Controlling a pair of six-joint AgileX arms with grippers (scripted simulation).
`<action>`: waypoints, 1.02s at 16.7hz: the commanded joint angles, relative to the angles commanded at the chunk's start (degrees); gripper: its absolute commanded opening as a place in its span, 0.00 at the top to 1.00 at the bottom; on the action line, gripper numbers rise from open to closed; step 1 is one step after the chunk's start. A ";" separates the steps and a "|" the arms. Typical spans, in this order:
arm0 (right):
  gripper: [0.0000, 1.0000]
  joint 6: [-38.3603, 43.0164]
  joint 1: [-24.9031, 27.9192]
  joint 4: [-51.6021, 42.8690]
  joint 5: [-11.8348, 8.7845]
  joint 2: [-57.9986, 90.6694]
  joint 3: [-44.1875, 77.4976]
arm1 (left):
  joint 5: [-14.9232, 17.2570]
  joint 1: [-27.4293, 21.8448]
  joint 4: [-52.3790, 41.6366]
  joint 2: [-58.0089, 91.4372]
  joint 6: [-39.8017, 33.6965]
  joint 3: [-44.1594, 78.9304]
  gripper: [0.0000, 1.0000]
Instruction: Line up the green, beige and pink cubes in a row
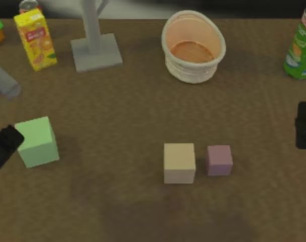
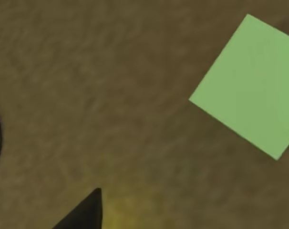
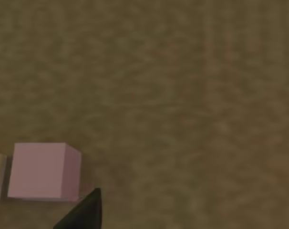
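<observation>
Cubes first: the green cube (image 1: 38, 141) sits alone near the left edge of the surface (image 1: 122, 101), well apart from the other two. The beige cube (image 1: 179, 162) and the pink cube (image 1: 219, 160) stand side by side toward the front edge, a little right of centre, with a narrow gap between them, the pink one on the right.

My left end effector (image 1: 4, 146) is at the left edge, just beside the green cube; I cannot tell whether it touches the cube or how far it is open. From the left wrist camera I see the green cube (image 2: 249, 86) lying free on the surface, nothing closed around it. My right end effector (image 1: 305, 125) is parked at the right edge, and I cannot tell its opening either.

Along the back edge I see a yellow juice carton (image 1: 36, 39), a grey stand (image 1: 96, 50), a woven basket (image 1: 193, 46) and a green snack can (image 1: 300, 50) at the back right corner.
</observation>
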 joint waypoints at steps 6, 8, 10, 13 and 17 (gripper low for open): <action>0.00 -10.25 -10.58 18.92 -2.26 -32.66 -27.13 | -0.02 -2.22 -15.84 26.31 15.69 19.64 0.00; 0.00 -12.83 -13.36 24.80 -3.32 -41.86 -33.92 | 0.03 -2.82 -19.80 33.07 19.81 25.10 0.00; 0.00 -14.82 -15.55 29.88 -4.36 -49.19 -39.09 | 0.09 -3.29 -22.88 38.53 23.11 29.56 0.00; 0.00 -16.55 -17.55 34.95 -5.49 -55.73 -43.56 | 0.18 -3.73 -25.62 43.38 26.18 33.81 0.00; 0.00 -16.91 -17.98 36.10 -5.76 -57.11 -44.46 | 0.21 -3.83 -26.21 44.33 26.87 34.77 0.00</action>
